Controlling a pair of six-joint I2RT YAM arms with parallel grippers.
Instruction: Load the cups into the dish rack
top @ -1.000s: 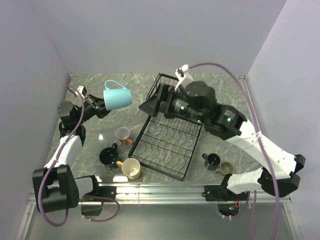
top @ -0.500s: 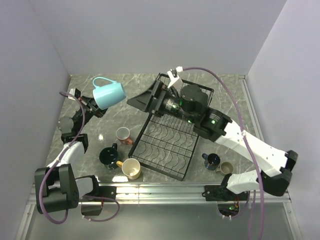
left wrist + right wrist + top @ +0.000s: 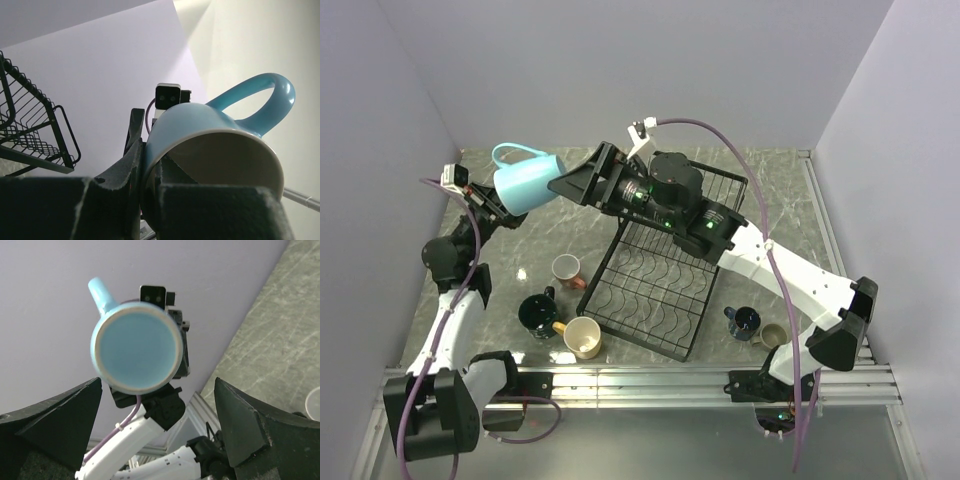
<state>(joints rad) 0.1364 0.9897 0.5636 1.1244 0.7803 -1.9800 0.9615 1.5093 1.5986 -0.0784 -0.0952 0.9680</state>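
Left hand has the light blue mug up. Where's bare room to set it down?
The flat tray of the dish rack is bare. So is the table beyond the pink mug, left of the rack. Crowded: that mug, dark teal mug and cream mug off the rack's near-left corner; navy mug and beige mug off its near-right.

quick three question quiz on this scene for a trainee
1. True or false: the black wire dish rack already holds a cup.
2. The light blue ceramic mug is gripped by: A left gripper, B right gripper, C neither.
3. How many cups stand on the grey marble table?
Key: 1 false; 2 A; 3 five.
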